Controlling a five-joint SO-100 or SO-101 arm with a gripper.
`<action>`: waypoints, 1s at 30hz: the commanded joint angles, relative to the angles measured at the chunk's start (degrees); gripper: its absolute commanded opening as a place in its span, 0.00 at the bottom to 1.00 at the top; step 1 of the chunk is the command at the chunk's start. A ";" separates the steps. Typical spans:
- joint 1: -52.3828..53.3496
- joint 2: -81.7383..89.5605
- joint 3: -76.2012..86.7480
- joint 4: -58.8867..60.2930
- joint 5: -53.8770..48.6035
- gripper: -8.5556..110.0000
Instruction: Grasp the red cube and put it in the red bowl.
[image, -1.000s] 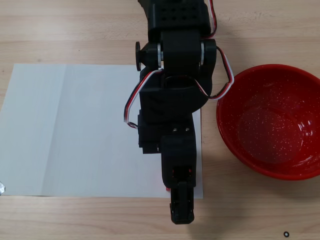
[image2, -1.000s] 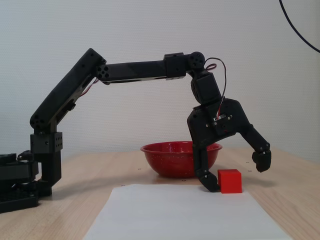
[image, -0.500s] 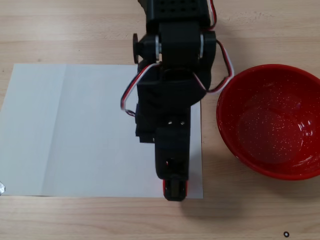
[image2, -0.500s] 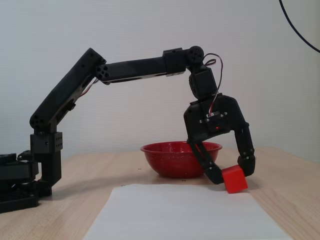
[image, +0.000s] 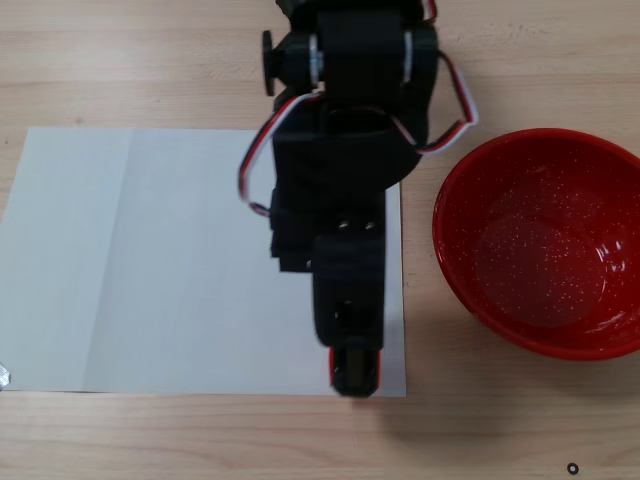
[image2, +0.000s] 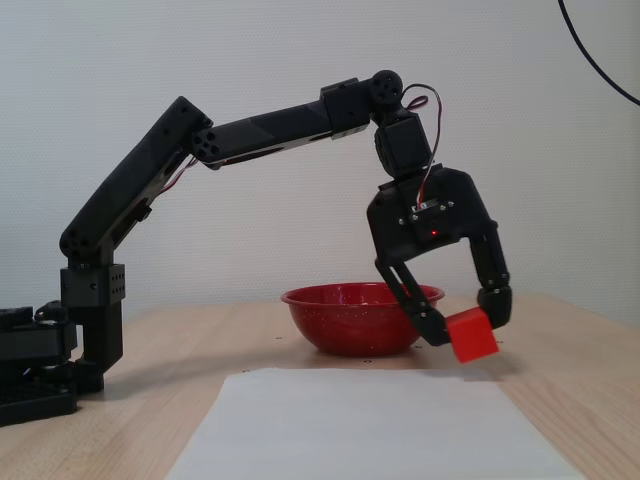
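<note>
**Cube lifted, bowl next**

The cube (image2: 472, 334) hangs clamped between the jaws, just clear of the white paper (image2: 370, 425) at its far left corner. The carry is under way, I'd say; next comes a swing left to the empty bowl (image: 545, 330). Pale wood surface (image: 150, 440), plain white wall behind.
</note>
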 joint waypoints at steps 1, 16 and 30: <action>1.49 10.02 -7.56 2.02 -1.05 0.07; 7.82 21.45 -11.34 12.92 -0.62 0.07; 15.64 32.61 -4.31 15.03 -0.44 0.07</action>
